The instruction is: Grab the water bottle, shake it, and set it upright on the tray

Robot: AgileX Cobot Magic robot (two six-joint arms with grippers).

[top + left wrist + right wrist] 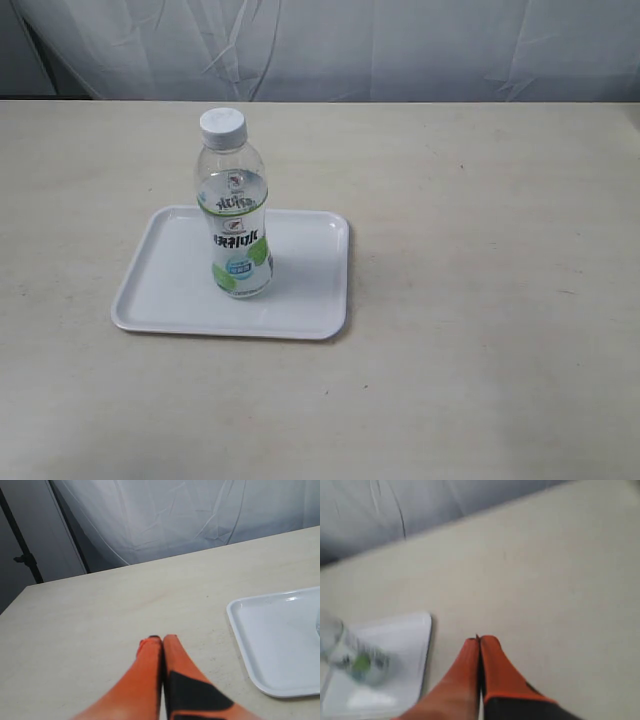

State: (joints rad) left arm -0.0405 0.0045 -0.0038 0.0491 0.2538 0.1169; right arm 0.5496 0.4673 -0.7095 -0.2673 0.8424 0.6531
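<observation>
The water bottle (233,205) stands upright on the white tray (165,275), left of the table's middle, white cap up and label facing the exterior camera. Neither arm shows in the exterior view. My left gripper (161,639) is shut and empty over bare table, with the tray (270,635) off to one side of it. My right gripper (479,640) is also shut with nothing in it; the blurred bottle (355,657) on the tray (405,640) lies well apart from its orange fingers.
The beige table (480,300) spreads wide around the tray. A white curtain (330,45) hangs behind the far edge. A dark stand (22,550) rises beyond the table's edge in the left wrist view.
</observation>
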